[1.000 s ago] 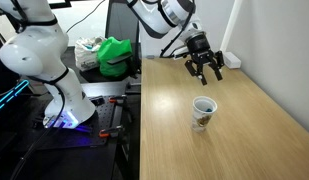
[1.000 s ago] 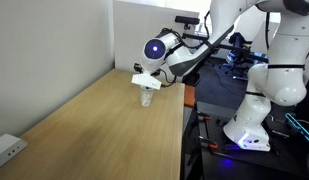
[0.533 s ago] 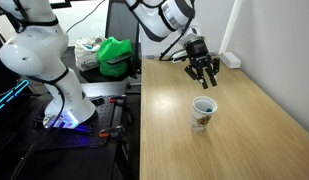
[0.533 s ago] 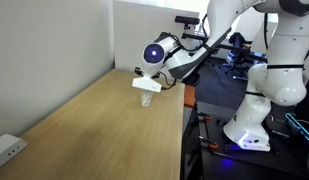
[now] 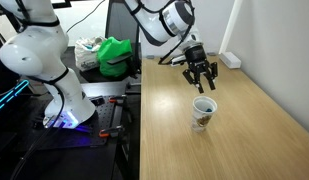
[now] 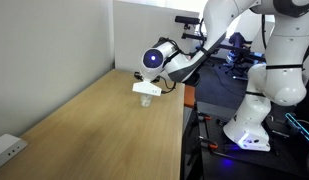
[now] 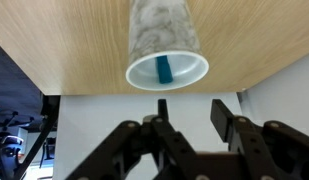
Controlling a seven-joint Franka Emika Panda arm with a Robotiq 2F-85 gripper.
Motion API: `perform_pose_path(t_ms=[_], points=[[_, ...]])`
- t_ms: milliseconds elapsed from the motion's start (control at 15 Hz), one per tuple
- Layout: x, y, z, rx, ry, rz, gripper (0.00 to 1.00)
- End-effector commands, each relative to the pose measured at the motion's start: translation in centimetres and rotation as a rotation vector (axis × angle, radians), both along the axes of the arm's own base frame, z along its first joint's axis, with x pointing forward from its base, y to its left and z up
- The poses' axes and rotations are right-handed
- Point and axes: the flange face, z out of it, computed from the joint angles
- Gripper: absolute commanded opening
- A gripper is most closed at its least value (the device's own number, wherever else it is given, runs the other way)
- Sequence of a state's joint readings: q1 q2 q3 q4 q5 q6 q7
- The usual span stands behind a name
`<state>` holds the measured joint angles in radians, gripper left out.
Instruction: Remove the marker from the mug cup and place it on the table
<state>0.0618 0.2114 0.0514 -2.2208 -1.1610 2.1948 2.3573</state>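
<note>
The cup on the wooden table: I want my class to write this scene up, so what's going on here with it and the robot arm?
A robot arm is set to take a marker out of a white cup. The cup stands upright on the light-wood table, and the wrist view shows the marker inside it. The end effector hovers over the cup, open and holding nothing. The marker is not yet gripped, so lifting it out and laying it on the table are not yet done.

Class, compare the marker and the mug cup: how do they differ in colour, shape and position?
The mug cup is white and wide-mouthed; the marker is teal and thin. The mug cup stands on the table; the marker sits inside it. Neither is in the open hand.
</note>
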Motion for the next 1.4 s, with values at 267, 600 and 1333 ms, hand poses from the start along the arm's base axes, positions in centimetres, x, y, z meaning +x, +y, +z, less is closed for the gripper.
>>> perform_pose_path(t_ms=[267,600,1333], points=[[0.1,-1.5,-1.1,0.089,-0.012,-0.002,0.42],[0.0,-2.2,-1.2,0.089,-0.009,-0.035,0.45],[-0.2,-2.8,-1.8,0.124,0.001,-0.069,0.47]])
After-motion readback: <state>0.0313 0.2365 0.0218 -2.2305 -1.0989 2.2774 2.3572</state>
